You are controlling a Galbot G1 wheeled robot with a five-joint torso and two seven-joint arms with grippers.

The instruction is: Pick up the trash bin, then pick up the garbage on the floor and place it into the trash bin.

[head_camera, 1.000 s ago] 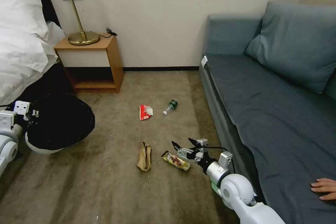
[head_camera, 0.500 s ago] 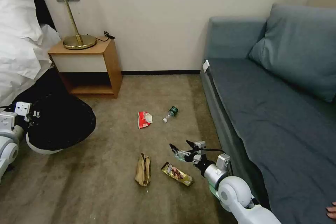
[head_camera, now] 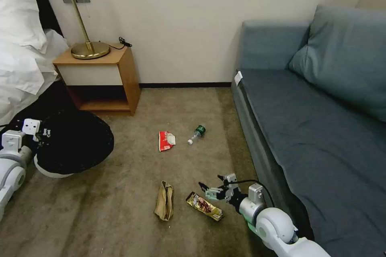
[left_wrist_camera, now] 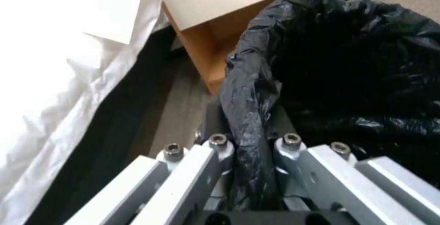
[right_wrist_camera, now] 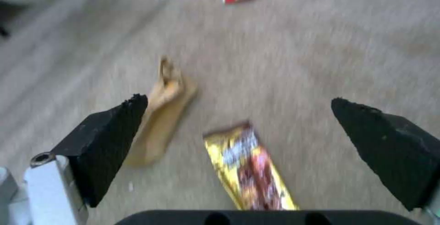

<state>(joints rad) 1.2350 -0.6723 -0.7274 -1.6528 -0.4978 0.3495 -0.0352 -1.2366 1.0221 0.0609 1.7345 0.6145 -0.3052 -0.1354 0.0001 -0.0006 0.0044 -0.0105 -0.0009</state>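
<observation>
The trash bin (head_camera: pixel 74 142), white with a black bag over its rim, hangs tilted at the left, near the bed. My left gripper (head_camera: pixel 40 132) is shut on the bin's bag-covered rim (left_wrist_camera: pixel 250 115). Garbage lies on the floor (head_camera: pixel 120 217): a red-and-white wrapper (head_camera: pixel 166 140), a small clear bottle (head_camera: pixel 196 133), a brown paper bag (head_camera: pixel 164 205) and a yellow-brown snack wrapper (head_camera: pixel 204 206). My right gripper (head_camera: pixel 211 188) is open and hovers just above the snack wrapper (right_wrist_camera: pixel 250 170), with the paper bag (right_wrist_camera: pixel 163 115) beside one finger.
A blue-grey sofa (head_camera: pixel 321 128) runs along the right, close to my right arm. A wooden nightstand (head_camera: pixel 100 78) with a brass lamp (head_camera: pixel 86 44) stands against the far wall. A bed with white linen (head_camera: pixel 20 60) is at the left.
The whole head view has shifted, so the camera moved. My right gripper has sunk lower over the snack wrapper, still open. The left gripper keeps its hold on the bin.
</observation>
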